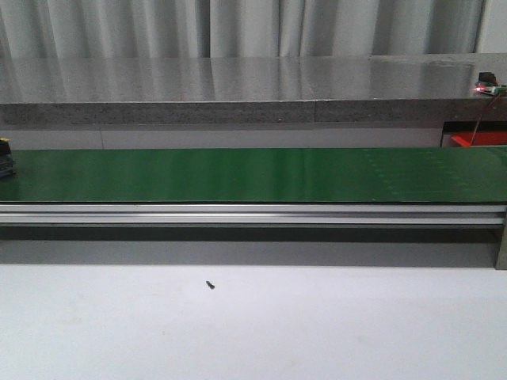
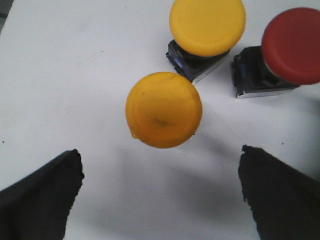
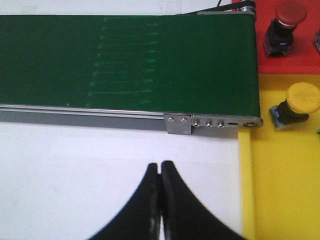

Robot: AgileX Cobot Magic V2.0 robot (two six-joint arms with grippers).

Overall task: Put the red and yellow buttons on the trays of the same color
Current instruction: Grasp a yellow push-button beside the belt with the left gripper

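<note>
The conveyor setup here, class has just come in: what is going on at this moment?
A two-armed robot is sorting buttons by colour. The left gripper is open above a yellow button on the white table; another yellow button and a red button stand beside it. The right gripper is shut and empty near the end of the green belt. One red button and another button already stand on the red tray, one yellow button and another on the yellow tray.
</note>
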